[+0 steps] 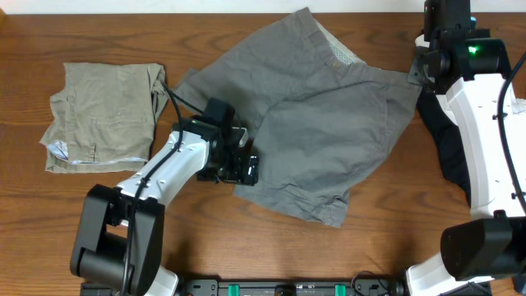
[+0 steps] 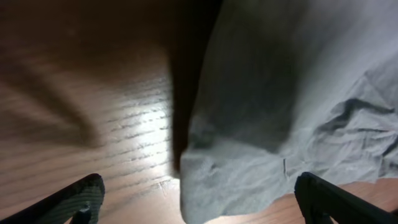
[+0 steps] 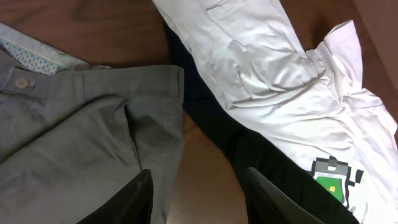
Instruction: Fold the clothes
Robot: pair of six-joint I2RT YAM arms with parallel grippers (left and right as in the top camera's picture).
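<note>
Nearest the arm bases, on the brown wooden table (image 1: pixel 49 222): left gripper (image 1: pixel 246 168), low over the near-left hem of the grey shorts (image 1: pixel 329 123). Dark fingers (image 2: pixel 78 199) spread wide in the wrist view, one at each side of a rumpled corner of hem. Clamped on nothing.

Further out, across the middle of the table: the grey shorts themselves, laid out flat, wide-legged and creased. Waistband toward the far edge, with pale speckled lining and one button showing inside it.

Off to the left, just beside the grey pair's left edge: folded khaki shorts (image 1: pixel 103 115).

Along the right side, partly under the white right arm: black garment (image 3: pixel 217 143), with a white garment (image 3: pixel 267 81) lying over it. Small green-and-black pixel emblem on the white cloth.

Farthest out: right gripper (image 3: pixel 199 199), above the far-right corner of the waistband. Fingers parted, left one over grey cloth, right one over black cloth, bare wood between. Grasping nothing.
</note>
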